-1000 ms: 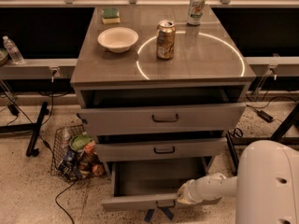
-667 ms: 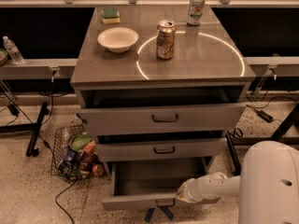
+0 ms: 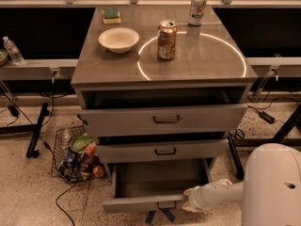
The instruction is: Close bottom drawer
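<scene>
Closing hardly begun: bottom drawer (image 3: 141,203), lowest of three, found pulled well out, interior exposed. Gripper (image 3: 189,204) placed against right end of bottom drawer's front; open or shut, impossible to tell.

**Greys, Cream and One White Ring**

The cabinet (image 3: 160,121) is plain grey throughout, and a thin white ring (image 3: 207,34) is traced on its top. The bottom drawer (image 3: 141,203) is the same grey inside and out, with a dark handle (image 3: 166,205). The gripper (image 3: 190,204), at the right end of that drawer's front, is cream-white. The bowl (image 3: 118,39) is cream and the nearer can (image 3: 166,40) is golden-brown. The far can (image 3: 198,7) is white with green (a touch of red too). The sponge (image 3: 111,15) is green over yellow. The floor (image 3: 28,192) is beige with dark speckles.
</scene>
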Available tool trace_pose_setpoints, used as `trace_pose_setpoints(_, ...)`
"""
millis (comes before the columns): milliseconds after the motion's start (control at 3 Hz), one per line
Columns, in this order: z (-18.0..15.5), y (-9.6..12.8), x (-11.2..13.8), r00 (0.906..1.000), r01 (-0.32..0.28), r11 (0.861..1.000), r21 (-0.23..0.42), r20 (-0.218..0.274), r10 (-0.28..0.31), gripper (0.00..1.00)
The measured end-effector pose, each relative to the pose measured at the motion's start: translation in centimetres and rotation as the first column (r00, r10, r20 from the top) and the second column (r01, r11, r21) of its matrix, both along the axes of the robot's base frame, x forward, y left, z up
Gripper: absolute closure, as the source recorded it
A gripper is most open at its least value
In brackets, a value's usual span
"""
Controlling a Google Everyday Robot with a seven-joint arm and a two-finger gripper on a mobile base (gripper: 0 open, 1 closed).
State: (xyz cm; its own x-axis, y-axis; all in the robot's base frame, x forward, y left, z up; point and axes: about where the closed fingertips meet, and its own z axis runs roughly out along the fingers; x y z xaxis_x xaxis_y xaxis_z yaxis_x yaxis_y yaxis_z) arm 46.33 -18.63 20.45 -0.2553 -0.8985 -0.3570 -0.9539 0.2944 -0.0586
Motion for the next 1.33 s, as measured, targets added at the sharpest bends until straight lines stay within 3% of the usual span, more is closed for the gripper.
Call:
trace_pose_setpoints(333, 1.2, -1.4, -1.1, 0.9998, 0.017, 1.0, -0.012, 0.01, -0.017, 0.9)
trace_pose_setpoints(667, 2.4, -2.0, -1.4, 0.9993, 0.026, 1.0, -0.016, 0.029, -0.025, 1.0)
trace_pose_setpoints(1333, 0.3, -2.4, -3.2, 0.9995, 0.028, 0.999, -0.031, -0.011, -0.028, 1.0)
